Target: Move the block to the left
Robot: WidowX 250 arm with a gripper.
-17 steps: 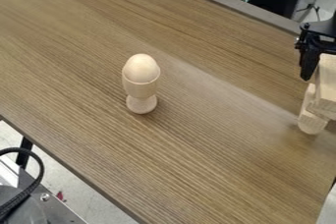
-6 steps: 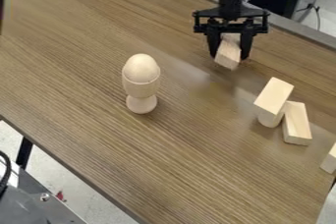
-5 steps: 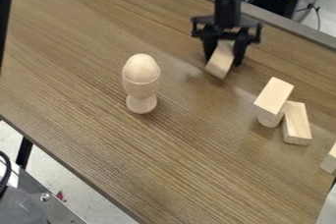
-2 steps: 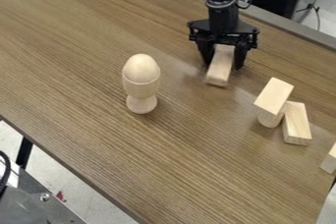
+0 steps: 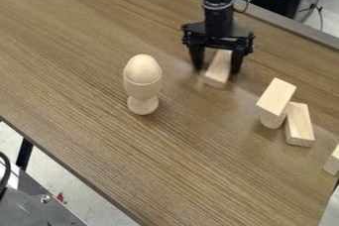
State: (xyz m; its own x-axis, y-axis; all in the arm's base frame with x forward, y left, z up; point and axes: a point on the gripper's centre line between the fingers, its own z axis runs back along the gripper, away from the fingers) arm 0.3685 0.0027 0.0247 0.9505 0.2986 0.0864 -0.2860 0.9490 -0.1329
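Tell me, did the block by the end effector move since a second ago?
Yes. The block moved left in the picture, closer to the wooden egg cup, which stayed put.

We see the block (image 5: pixel 216 75) blurred, its far end hidden behind the gripper (image 5: pixel 217 69). The top edge cuts off the arm (image 5: pixel 218 9) for us, and the right edge crops another block (image 5: pixel 333 163)
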